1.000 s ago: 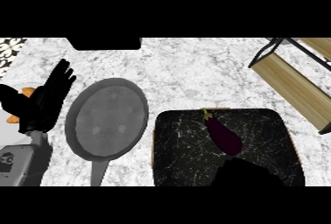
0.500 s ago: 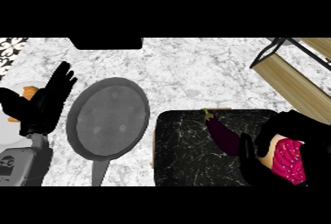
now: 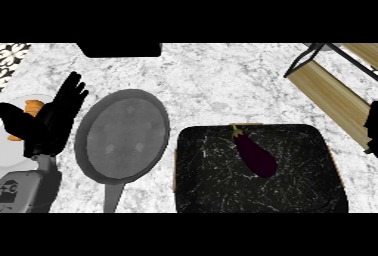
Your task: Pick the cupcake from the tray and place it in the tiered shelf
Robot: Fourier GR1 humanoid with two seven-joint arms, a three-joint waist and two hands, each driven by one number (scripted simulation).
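The dark marbled tray (image 3: 295, 197) lies at the lower right and carries a purple eggplant (image 3: 255, 154). No cupcake shows in the head view. The wooden tiered shelf (image 3: 329, 91) with its black wire frame stands at the upper right. Only a black sliver of my right hand (image 3: 371, 126) shows, at the right edge beside the shelf's lower end; whatever it holds is hidden. My left hand (image 3: 53, 121) rests open at the far left, fingers up.
A grey frying pan (image 3: 122, 135) lies left of the tray, handle toward the lower edge. A white plate (image 3: 15, 150) with an orange food item (image 3: 32, 107) sits behind my left hand. A black object (image 3: 119, 49) stands at the counter's far edge.
My right hand, which held a pink-frosted cupcake over the tray's right side, has moved right and up to the view's edge by the shelf. The cupcake has left the view. The left hand stayed still.
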